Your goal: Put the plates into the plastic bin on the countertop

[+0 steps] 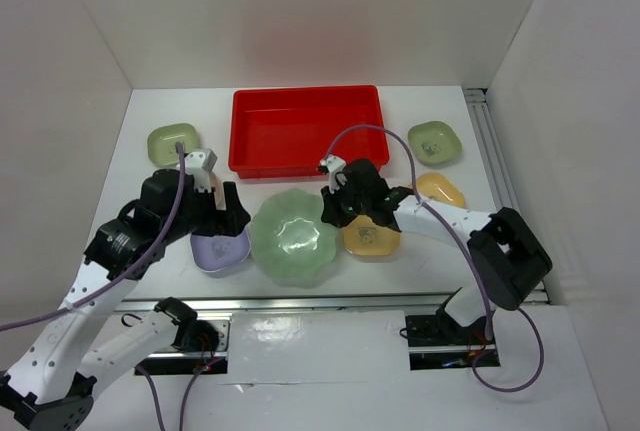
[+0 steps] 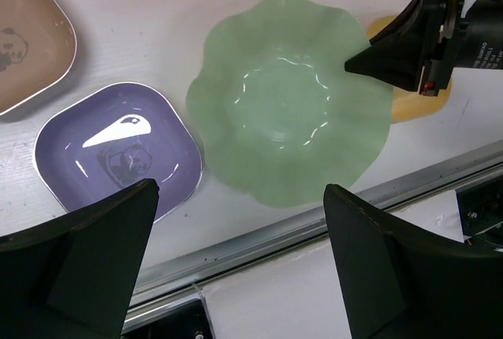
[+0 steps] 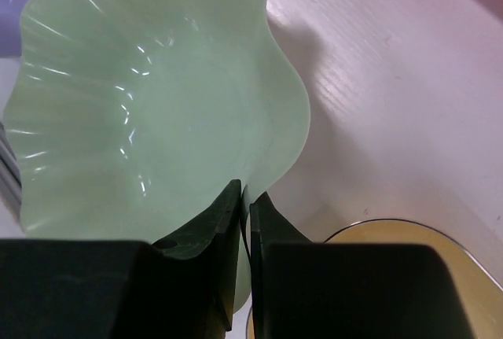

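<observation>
The tan-brown rounded-square dish (image 2: 27, 44) shows best in the left wrist view. There it is cut off by the upper left edge of the frame, and in the top view the left arm covers most of it. The shallow red plastic bin (image 1: 305, 131) is whole at the upper centre of the top view. The left wrist view gives just a strip of it along the top edge, and the right wrist view gives one corner at the upper right. One yellow rounded-square dish (image 1: 372, 241) lies half under the right gripper (image 1: 335, 213). The lavender rounded-square dish (image 1: 220, 249) is partly covered by the left gripper (image 1: 225, 221).

Counted across the views, there is one large pale-green scalloped dish (image 1: 293, 236) and six small dishes: two yellow, two green, one lavender and one tan-brown. The second yellow dish (image 1: 440, 189) lies at right of centre. The olive-green dish (image 1: 173, 141) is at the upper left and the other green dish (image 1: 435, 143) at the upper right, either side of the bin. All of them lie on the white countertop (image 1: 215, 121), outside the bin.

In the right wrist view the right gripper's fingers are pinched together on the rim of the scalloped dish, at its right edge. Whether that rim is raised cannot be told. The left gripper's jaws stand wide apart above the lavender and scalloped dishes, holding nothing.
</observation>
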